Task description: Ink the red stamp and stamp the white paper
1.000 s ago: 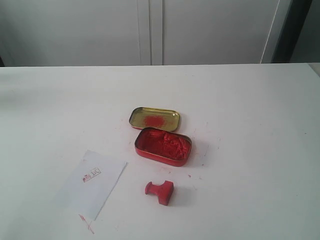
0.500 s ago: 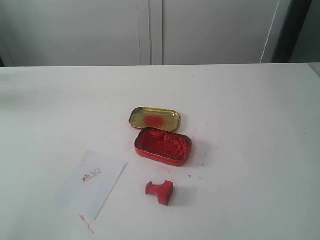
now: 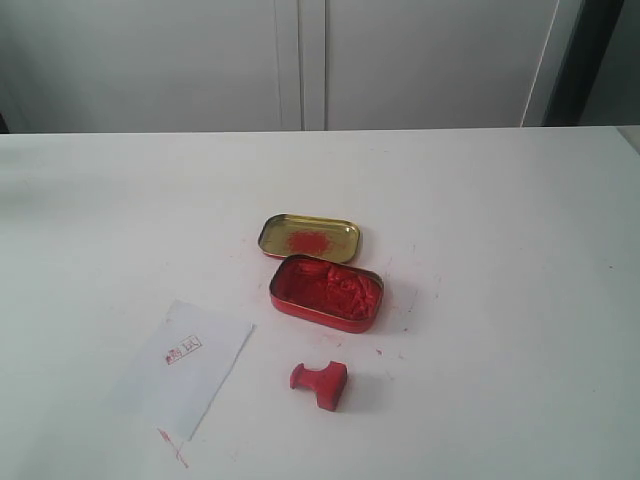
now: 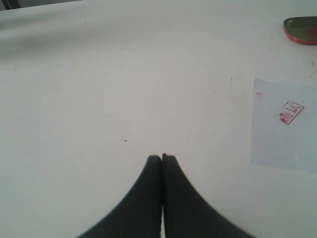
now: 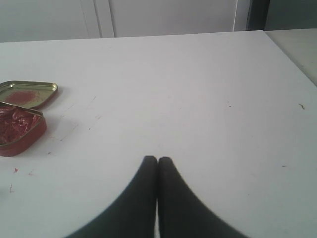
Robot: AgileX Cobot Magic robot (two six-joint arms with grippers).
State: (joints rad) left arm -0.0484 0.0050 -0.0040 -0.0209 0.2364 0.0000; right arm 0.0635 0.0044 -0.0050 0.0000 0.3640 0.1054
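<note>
The red stamp [image 3: 321,381] lies on its side on the white table, in front of the red tin of ink paste [image 3: 326,292]. The white paper [image 3: 185,366] rests to the stamp's left and carries a small red square imprint [image 3: 183,351]; it also shows in the left wrist view, white paper [image 4: 282,126]. My left gripper [image 4: 162,157] is shut and empty above bare table, well away from the paper. My right gripper [image 5: 158,158] is shut and empty too, off to the side of the red tin [image 5: 19,127]. Neither arm appears in the exterior view.
The gold-coloured tin lid [image 3: 310,238] with a red smear lies just behind the red tin. Small red ink specks [image 3: 172,446] mark the table near the paper's front corner. White cabinet doors [image 3: 300,60] stand behind the table's far edge.
</note>
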